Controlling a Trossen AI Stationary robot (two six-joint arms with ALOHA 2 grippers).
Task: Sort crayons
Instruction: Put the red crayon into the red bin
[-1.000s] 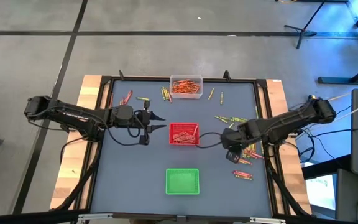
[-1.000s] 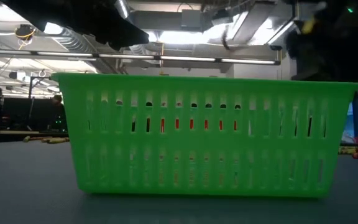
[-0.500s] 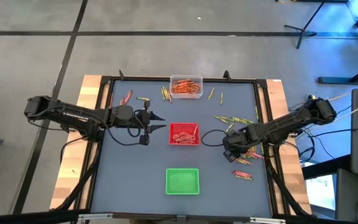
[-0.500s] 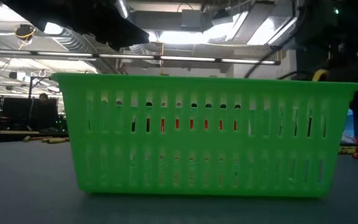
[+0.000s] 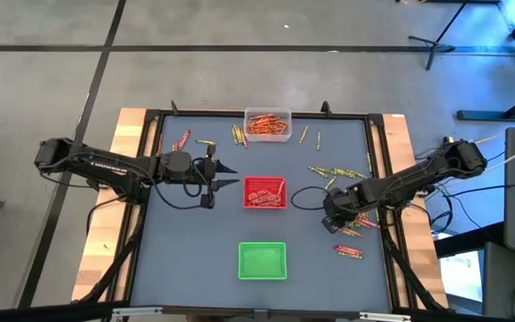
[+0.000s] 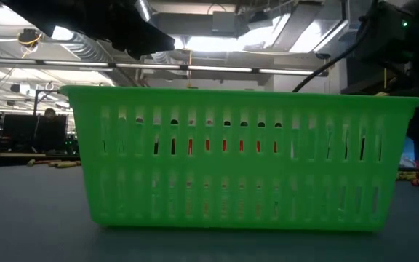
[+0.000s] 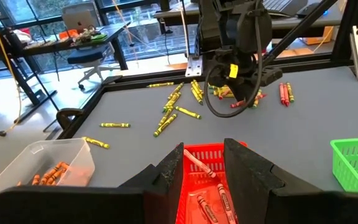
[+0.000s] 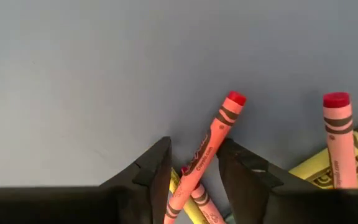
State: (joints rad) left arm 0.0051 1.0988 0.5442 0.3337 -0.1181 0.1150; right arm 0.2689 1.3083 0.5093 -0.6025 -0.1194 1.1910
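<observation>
Crayons lie loose on the dark table: a red and yellow heap (image 5: 362, 220) near the right edge, yellow-green ones (image 5: 333, 170) beyond it, and red ones (image 5: 349, 253) nearer the front. My right gripper (image 5: 333, 218) points down over the heap, open. Its fingers (image 8: 160, 167) stand on either side of one red crayon (image 8: 215, 132) lying on the table; I cannot tell whether they touch it. My left gripper (image 5: 229, 177) waits open just left of the red tray (image 5: 246, 193), which shows between its fingers (image 7: 247, 168).
The red tray holds red crayons, and the clear tray (image 5: 267, 136) at the far edge holds orange ones. The green tray (image 5: 262, 260) stands near the front, filling the low view (image 6: 238, 160). More crayons lie at the far left (image 5: 182, 139) and far middle (image 5: 238, 134).
My right gripper has come down onto the crayon heap near the right edge and has rolled about its own axis on the way. The left arm has kept still.
</observation>
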